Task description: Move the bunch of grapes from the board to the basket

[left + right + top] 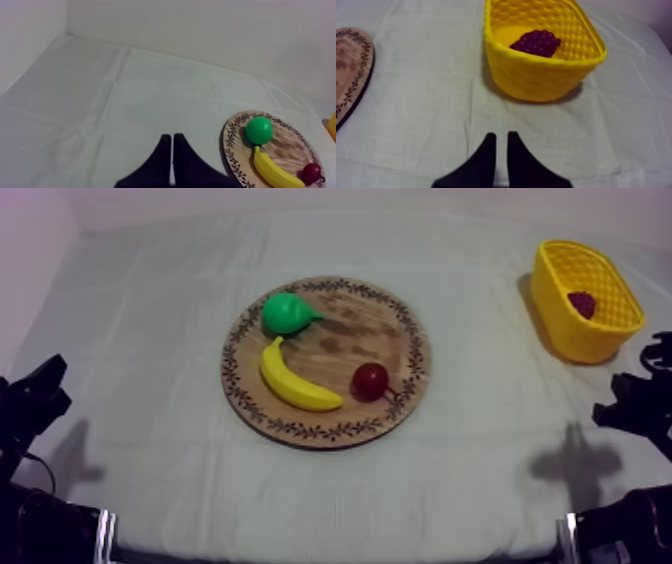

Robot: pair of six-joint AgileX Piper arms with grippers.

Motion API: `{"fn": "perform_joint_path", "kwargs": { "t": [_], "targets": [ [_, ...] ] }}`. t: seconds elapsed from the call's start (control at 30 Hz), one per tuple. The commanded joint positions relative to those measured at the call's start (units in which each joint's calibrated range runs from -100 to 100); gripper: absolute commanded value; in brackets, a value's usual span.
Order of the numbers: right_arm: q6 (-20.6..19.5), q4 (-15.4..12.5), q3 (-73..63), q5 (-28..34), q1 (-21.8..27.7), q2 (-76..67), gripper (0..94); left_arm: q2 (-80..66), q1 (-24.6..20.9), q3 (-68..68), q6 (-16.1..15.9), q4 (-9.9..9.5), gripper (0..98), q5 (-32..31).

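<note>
The dark purple bunch of grapes (581, 304) (536, 42) lies inside the yellow basket (560, 313) (536, 75) at the table's far right. The round wooden board (400, 338) (287, 142) (348, 65) sits mid-table and carries a green pear (286, 313) (259, 130), a banana (295, 380) (274, 170) and a small red fruit (371, 380) (311, 173). My right gripper (635, 403) (499, 134) hovers at the right, short of the basket, shut on nothing. My left gripper (40, 393) (172, 135) rests low at the left, shut on nothing, its fingers together left of the board.
Grey-white cloth (480, 458) covers the whole table, with bare stretches between board and basket and in front of the board. A pale wall (200, 30) rises behind the table's far edge.
</note>
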Motion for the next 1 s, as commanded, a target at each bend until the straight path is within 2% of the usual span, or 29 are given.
{"fn": "perform_joint_path", "kwargs": {
  "t": [0.0, 0.2, 0.37, 0.7, 0.97],
  "targets": [
    [1.1, -1.9, 0.2, 1.4, -0.3, -5.6, 1.6, 0.0, 0.0, 0.0, 0.0, -0.02, 0.1, 0.0],
    [4.3, -6.6, 0.6, 3.7, -0.7, -11.9, 0.8, 0.0, 0.0, 0.0, 0.0, -0.02, 0.1, 0.0],
    [6.0, -9.2, 0.6, 5.2, -1.0, -15.3, 0.6, 0.0, 0.0, 0.0, 0.0, -0.02, 0.1, 0.0],
    [8.7, -9.8, 0.6, 6.4, -1.2, -16.1, 0.5, 0.0, 0.0, 0.0, 0.0, -0.02, 0.1, 0.0],
    [9.2, -9.9, 0.6, 6.4, -1.2, -16.1, 0.5, 0.0, 0.0, 0.0, 0.0, -0.02, 0.1, 0.0]
  ]
}}
